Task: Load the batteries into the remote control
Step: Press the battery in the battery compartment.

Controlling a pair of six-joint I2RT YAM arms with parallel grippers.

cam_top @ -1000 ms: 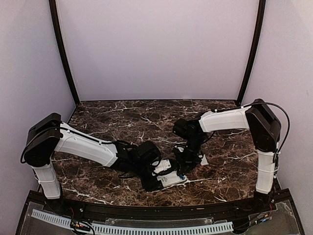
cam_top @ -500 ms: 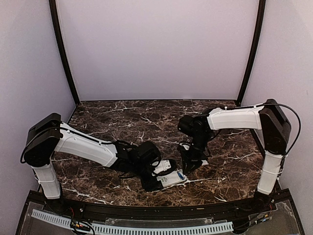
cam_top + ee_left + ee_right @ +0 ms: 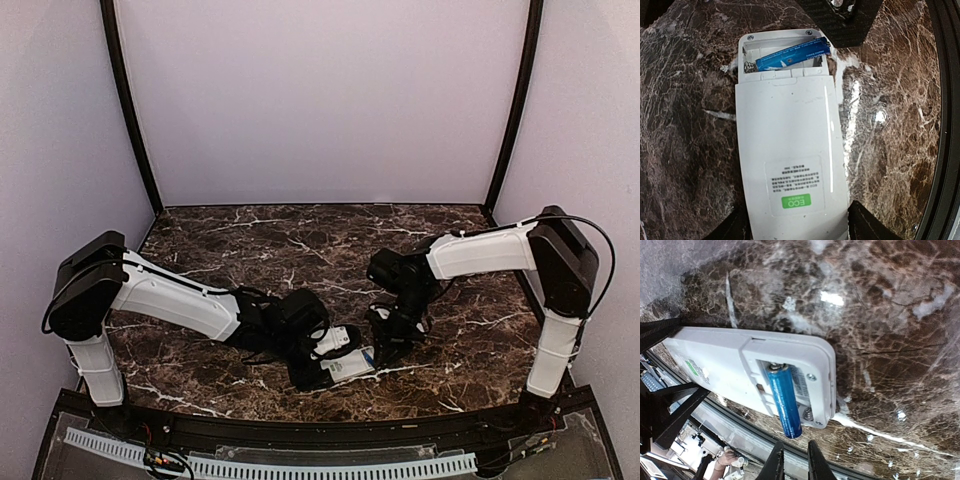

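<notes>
From above, a glossy dark marble surface (image 3: 250,240) carries the flat white remote control (image 3: 345,366) at its near edge. The left tool (image 3: 325,360) is clamped on the remote's sides. The right tool (image 3: 388,345) hangs just beside the remote's far end.

In the left wrist view, the remote's (image 3: 790,150) open compartment holds one slim blue battery (image 3: 792,56), lying slantwise.

In the right wrist view, the battery (image 3: 785,400) overhangs the remote's (image 3: 740,367) edge, and the right tool's fingers (image 3: 776,462) stand nearly together, gripping nothing, bare marble beyond.

Dark marble table (image 3: 300,240) (white-veined) under white remote control (image 3: 350,366)
</notes>
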